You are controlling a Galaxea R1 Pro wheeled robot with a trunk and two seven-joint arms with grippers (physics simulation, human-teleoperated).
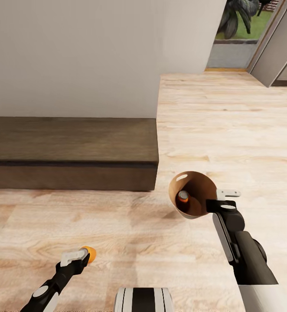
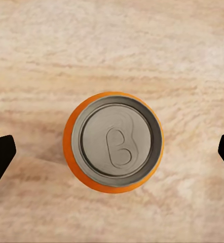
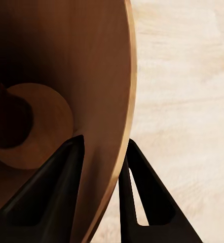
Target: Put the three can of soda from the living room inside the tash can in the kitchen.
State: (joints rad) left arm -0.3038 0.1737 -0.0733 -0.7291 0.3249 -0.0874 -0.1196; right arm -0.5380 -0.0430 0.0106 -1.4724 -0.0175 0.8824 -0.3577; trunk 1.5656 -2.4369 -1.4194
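Right gripper (image 1: pixel 216 200): pinching the rim of the trash can (image 1: pixel 200 187), centre-right, one soda can (image 1: pixel 183 196) lying inside.
Left gripper (image 1: pixel 79 256): lower left; jaws standing wide around an orange can (image 2: pixel 113 142); contact unclear.
Risk: bin tilting, possibly spilling its can.

The scene was evenly and brightly lit, with soft diffuse light and no glare. The floor (image 1: pixel 230 130) looked pale and washed. A faint shadow lay on it beside the bin (image 1: pixel 195 195), whose inside (image 3: pixel 56 76) darkened toward the base. The low step (image 1: pixel 70 151) was dim. All views were sharp, with slight render softness.
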